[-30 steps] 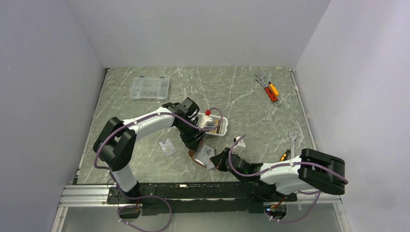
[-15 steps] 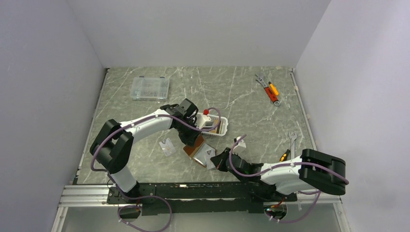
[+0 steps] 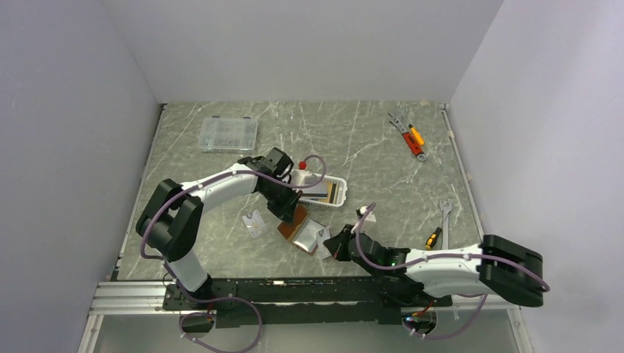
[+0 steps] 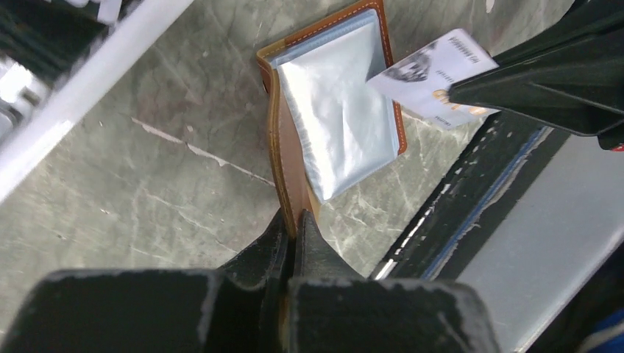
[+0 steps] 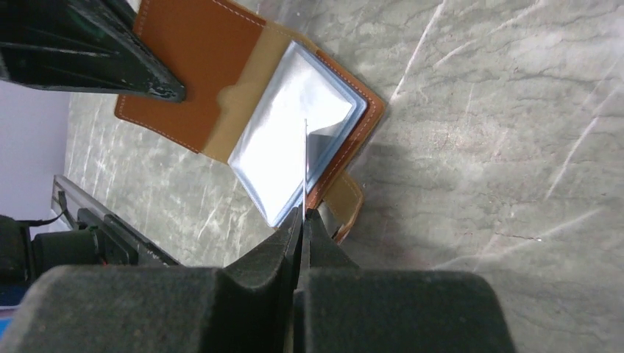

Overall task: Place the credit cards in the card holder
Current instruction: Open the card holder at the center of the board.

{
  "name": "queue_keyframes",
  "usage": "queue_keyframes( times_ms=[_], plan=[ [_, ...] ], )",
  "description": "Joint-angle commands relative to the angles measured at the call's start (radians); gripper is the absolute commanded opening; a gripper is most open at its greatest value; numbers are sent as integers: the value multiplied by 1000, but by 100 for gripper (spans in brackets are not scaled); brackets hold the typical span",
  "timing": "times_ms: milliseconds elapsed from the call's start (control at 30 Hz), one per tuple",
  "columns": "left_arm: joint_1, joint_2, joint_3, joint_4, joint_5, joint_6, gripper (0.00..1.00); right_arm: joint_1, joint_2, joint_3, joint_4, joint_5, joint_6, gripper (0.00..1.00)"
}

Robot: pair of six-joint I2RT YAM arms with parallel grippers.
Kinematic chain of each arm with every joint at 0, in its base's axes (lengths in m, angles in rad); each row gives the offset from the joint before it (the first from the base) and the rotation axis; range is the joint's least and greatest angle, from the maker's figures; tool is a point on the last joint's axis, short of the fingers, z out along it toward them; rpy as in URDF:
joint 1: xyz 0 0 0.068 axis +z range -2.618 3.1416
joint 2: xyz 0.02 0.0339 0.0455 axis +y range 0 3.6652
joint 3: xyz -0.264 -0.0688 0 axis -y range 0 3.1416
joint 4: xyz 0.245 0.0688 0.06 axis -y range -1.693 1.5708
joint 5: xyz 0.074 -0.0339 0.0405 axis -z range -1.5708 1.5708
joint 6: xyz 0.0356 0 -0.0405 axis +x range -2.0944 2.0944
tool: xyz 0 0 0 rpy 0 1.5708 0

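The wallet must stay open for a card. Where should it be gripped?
Pinch the card holder by the free edge of its open brown cover, coming from the side away from the clear sleeves: that flap is thin and lies clear of them.

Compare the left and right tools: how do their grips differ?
The left tool pinches the brown leather wallet's cover; the right tool pinches a thin white card. The left tool is on the wallet's far side, the right tool on its near side. Both are shut.
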Motion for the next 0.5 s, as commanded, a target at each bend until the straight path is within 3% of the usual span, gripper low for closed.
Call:
queue_keyframes(
  times_ms=[0, 233, 467],
  plan=[
    [46, -13, -41, 8, 104, -138, 0, -15, -166, -10, -175, -28, -92, 0],
    [63, -52, -172, 153, 152, -311, 0, -51, -408, -40, -301, -118, -122, 0],
    [64, -74, -193, 178, 104, -332, 0, -56, -282, 13, -250, -212, -160, 0]
  ],
)
